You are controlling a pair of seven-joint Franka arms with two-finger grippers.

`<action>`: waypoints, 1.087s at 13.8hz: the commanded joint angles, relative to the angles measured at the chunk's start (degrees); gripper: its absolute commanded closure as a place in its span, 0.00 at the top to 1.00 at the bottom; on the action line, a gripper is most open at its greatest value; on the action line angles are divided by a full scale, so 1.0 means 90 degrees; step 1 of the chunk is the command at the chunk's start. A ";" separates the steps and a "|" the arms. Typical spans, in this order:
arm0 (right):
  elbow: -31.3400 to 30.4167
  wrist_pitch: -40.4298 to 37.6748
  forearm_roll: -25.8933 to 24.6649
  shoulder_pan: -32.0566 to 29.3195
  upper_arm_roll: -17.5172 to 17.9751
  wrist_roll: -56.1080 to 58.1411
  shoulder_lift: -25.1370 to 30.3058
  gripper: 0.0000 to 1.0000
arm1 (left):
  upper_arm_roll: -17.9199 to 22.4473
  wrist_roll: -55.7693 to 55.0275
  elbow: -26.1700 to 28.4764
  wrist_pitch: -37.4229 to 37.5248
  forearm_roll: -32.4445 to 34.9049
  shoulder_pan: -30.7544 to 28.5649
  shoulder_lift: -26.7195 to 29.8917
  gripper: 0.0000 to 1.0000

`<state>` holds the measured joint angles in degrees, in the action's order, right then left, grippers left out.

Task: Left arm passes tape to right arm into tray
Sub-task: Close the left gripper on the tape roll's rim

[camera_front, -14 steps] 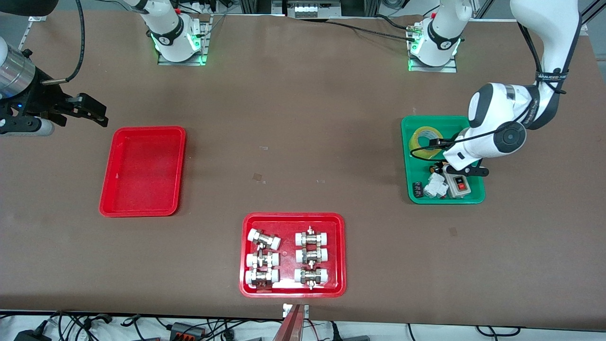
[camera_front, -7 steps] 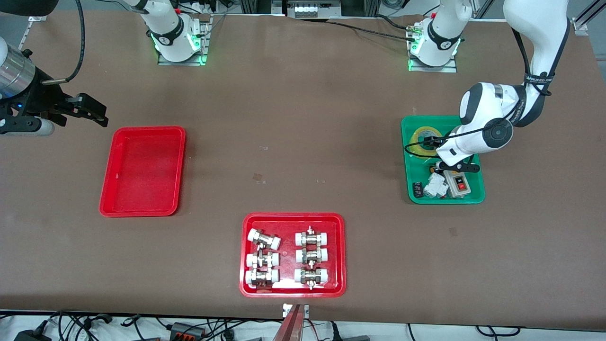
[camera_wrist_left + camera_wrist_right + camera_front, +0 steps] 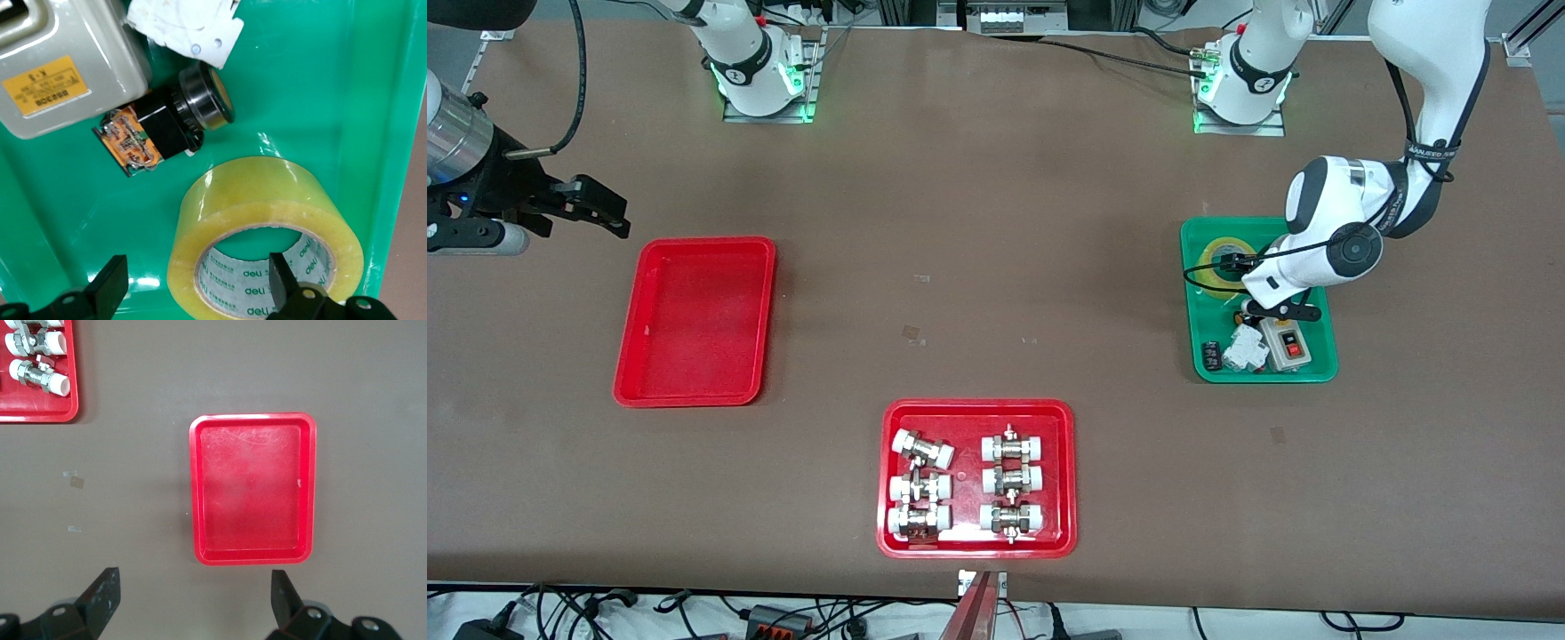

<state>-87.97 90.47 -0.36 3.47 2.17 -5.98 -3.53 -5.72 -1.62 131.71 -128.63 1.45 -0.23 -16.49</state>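
Two hands show: the left hand point(image 3: 193, 290) hangs low over the green tray point(image 3: 1323, 369), fingers apart, one inside the core of the tape point(image 3: 267, 230) and one outside its wall. The tape lies at the tray's 12 o'clock end. At the tabletop's 9 o'clock side, the right hand point(image 3: 193, 597) waits spread wide above bare table beside the empty red tray.

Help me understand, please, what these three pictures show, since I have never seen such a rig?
Two robot arms stand at a table. One picture looks down from across the table; the other two come from cameras on each arm's wrist. The left tool is open, low over the tape in the green tray, one finger inside the roll's core, nothing gripped yet. The right tool waits open over bare table, holding nothing, near the plain red tray. Another red tray holds metal fittings.
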 commanded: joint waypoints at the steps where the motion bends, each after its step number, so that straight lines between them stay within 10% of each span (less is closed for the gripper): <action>1: 0.0155 -0.0120 -0.0048 0.0015 -0.0007 -0.0049 -0.0057 1.00 | -0.0009 0.0210 0.0082 -0.0122 -0.0064 -0.0063 0.0025 0.74; 15: 0.0146 -0.0130 -0.0048 0.0025 -0.0007 -0.0049 -0.0057 1.00 | -0.0067 0.0629 0.0190 -0.0190 -0.0084 -0.0492 0.0172 0.01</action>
<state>-87.97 90.43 -0.36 3.47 2.18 -5.98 -3.53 -5.73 1.57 132.64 -130.22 1.45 -3.64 -16.41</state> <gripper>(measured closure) 0.000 0.789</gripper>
